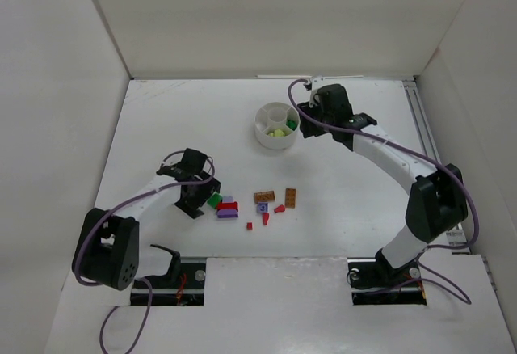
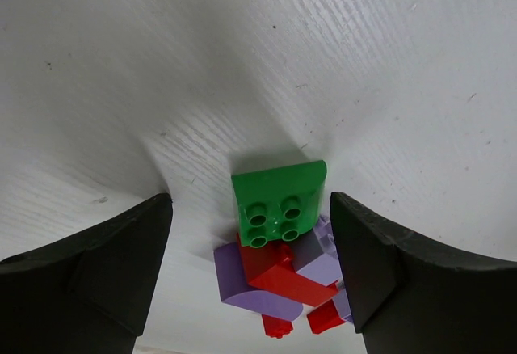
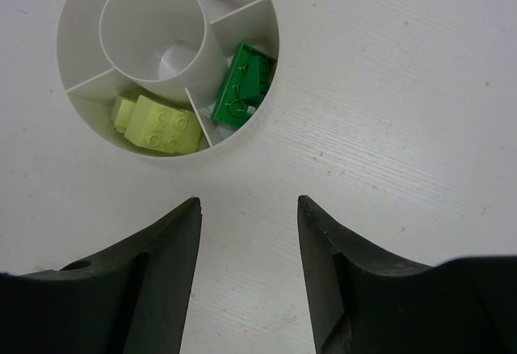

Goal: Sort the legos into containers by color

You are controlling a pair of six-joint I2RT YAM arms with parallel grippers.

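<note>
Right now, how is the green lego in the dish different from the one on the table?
The green lego in the dish leans inside a wedge of the dish; the green lego on the table rests against a red lego. The table one sits between the left gripper's open fingers; the dish one has no gripper around it. Both are green.

The left gripper (image 1: 206,196) is down beside a green brick (image 1: 214,200). The right gripper (image 1: 308,121) hangs by the white dish (image 1: 275,144).
</note>
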